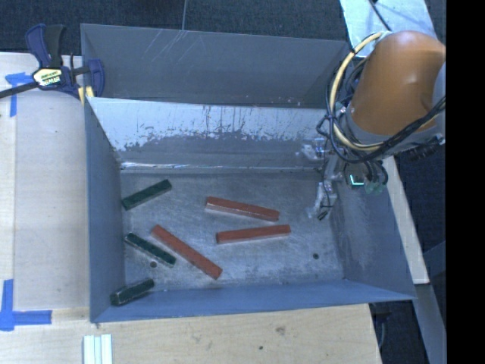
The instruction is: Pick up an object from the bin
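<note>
The arm's orange cover (pixel 398 82) sits highest, with its hand (pixel 324 207) low in the bin (pixel 227 67); I cannot tell its width. Three red bars (pixel 252 234) (pixel 242 208) (pixel 186 251) lie left of the hand, apart from it. Three green bars (pixel 146 194) (pixel 149 249) (pixel 132 292) lie farther left.

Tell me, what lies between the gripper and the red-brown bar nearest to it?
Nothing: in the camera view, only bare bin floor separates the gripper from the red-brown bar.

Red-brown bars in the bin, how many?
3. The upper bar lies mid-floor; the second bar just below it, nearer the gripper; the diagonal bar left of centre, further down the view. None appears hidden.
</note>
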Tool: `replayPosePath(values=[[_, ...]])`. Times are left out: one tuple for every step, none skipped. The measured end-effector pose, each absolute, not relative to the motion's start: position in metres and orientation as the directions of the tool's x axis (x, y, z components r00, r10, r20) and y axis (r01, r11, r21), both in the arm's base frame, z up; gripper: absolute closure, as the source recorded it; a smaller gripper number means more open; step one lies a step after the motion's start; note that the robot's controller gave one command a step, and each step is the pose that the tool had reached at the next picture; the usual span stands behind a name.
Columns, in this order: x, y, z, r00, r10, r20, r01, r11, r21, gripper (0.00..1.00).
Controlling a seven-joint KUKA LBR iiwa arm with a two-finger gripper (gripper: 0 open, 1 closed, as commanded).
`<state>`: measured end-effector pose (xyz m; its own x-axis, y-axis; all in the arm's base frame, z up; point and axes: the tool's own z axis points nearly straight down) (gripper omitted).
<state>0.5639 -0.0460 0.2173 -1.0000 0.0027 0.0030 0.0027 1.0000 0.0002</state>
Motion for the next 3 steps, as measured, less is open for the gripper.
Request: replayPosePath(values=[[0.515,-0.019,0.076,-1.0,0.016,0.005,0.016,1.0,0.0,0.0],[0.518,-0.02,0.081,-1.0,0.015,-0.003,0.015,1.0,0.0,1.0],[0.526,-0.069,0.198,-1.0,0.012,-0.013,0.012,1.0,-0.003,1.0]])
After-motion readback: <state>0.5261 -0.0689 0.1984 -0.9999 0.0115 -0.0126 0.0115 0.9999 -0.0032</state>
